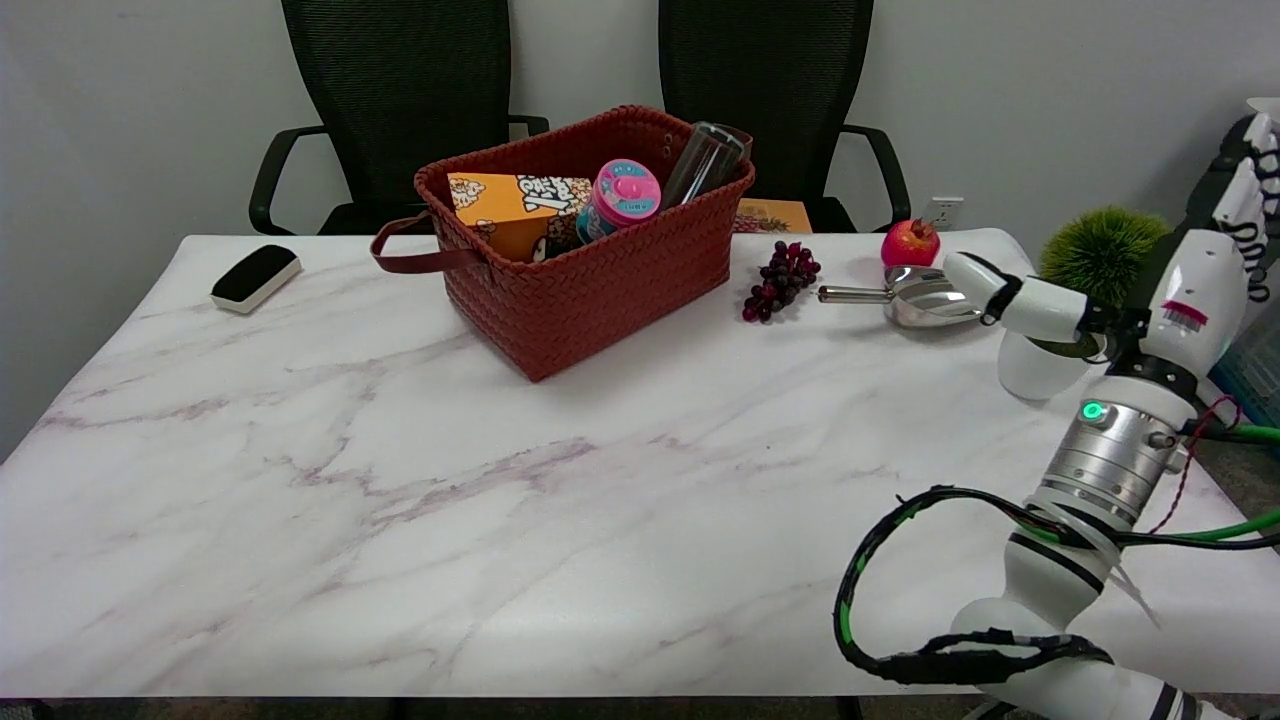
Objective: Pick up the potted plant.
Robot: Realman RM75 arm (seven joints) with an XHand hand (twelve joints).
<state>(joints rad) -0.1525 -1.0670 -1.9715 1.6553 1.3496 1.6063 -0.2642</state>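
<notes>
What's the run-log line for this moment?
right hand: open, beside pot | green potted plant in white pot: on marble table, ungrasped | step: pre-grasp

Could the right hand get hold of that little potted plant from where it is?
Not yet. The right hand is open right beside the potted plant, but too high, with its fingers pointing up.

printing shows on the orange box (515, 205) in the basket (600, 290), too tilted to read.

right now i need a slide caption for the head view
Right hand, fingers spread, beside the potted plant at the marble table's right edge, near a metal scoop, grapes and red woven basket.
</notes>
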